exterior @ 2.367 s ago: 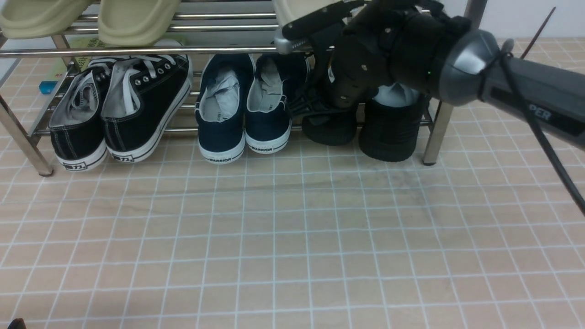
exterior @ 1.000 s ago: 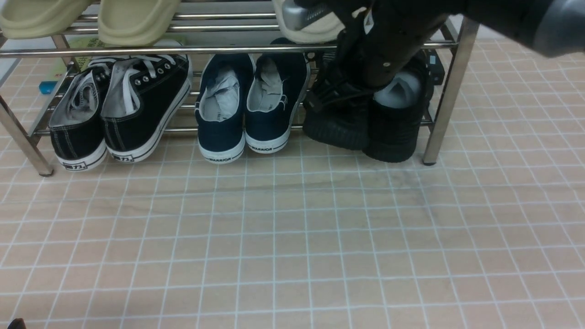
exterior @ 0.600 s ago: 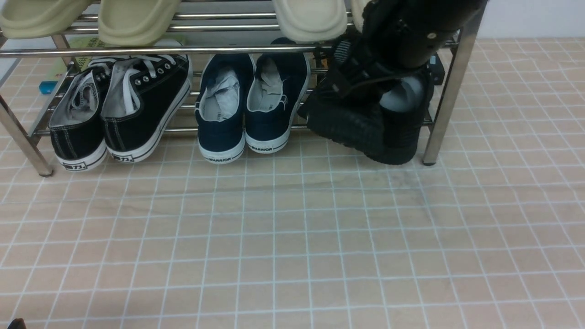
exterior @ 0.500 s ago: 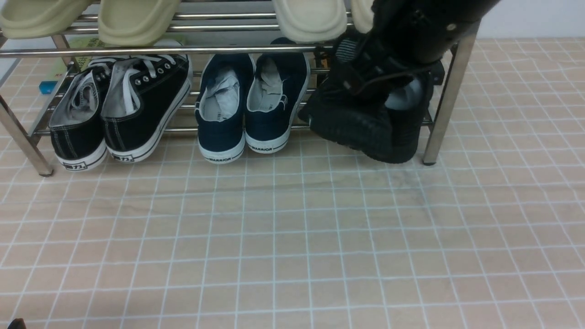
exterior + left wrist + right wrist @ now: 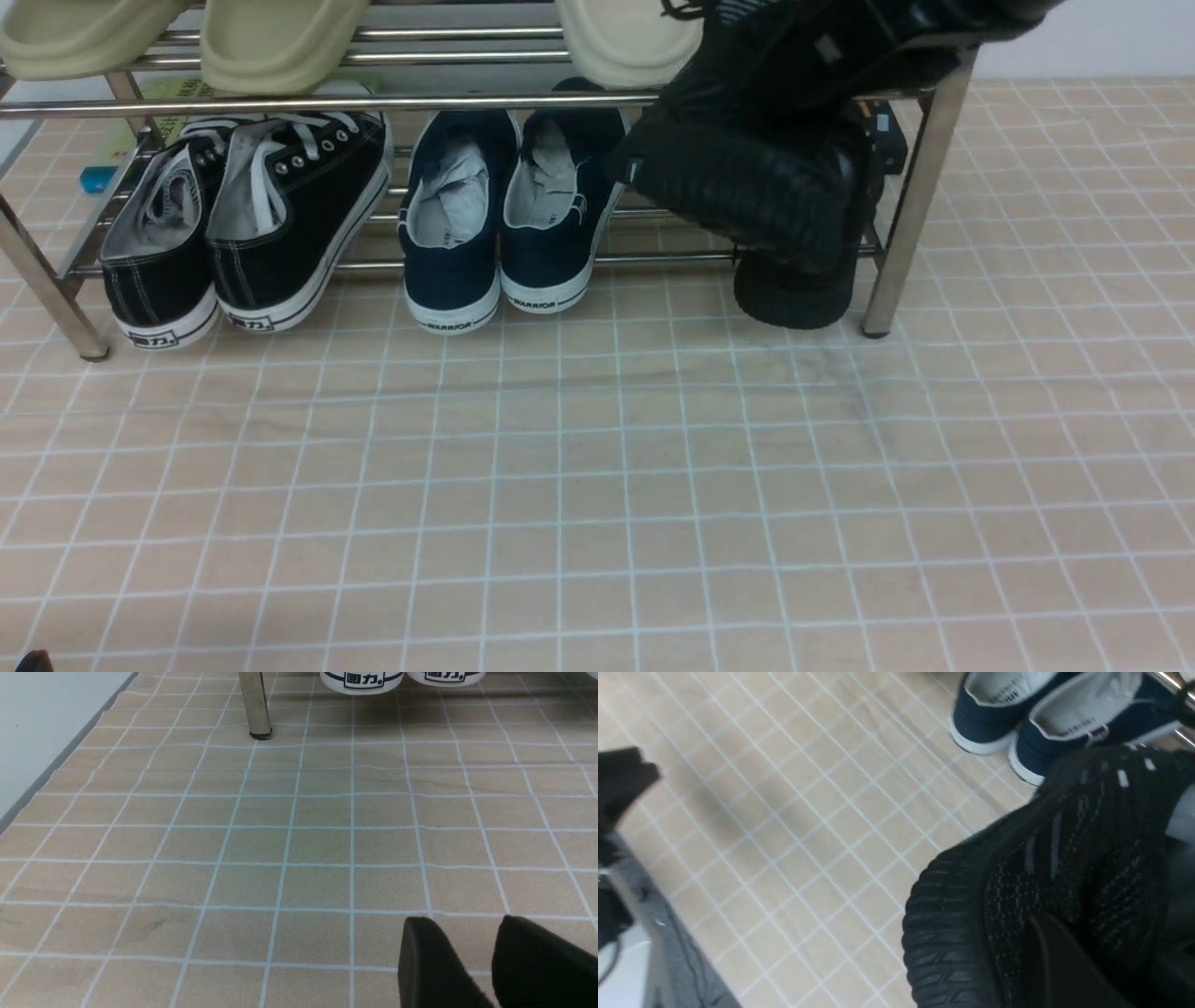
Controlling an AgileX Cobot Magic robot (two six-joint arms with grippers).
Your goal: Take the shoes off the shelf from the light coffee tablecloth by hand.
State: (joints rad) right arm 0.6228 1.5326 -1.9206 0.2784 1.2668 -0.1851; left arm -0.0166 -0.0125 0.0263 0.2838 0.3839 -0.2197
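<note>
The right hand [image 5: 920, 28] was closed around one shoe [image 5: 747, 187], held tilted against the shelf [image 5: 920, 196]; a weak grip could drop it onto the other shoe [image 5: 794, 299] below the hand

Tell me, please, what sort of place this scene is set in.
Probably a staged entryway-style shoe-storage corner: a chrome shoe rack holds sneakers and pale slippers, standing on a tile-printed tablecloth whose wrinkles show it is no real floor. The right hand holds a black knit sneaker up.
</note>
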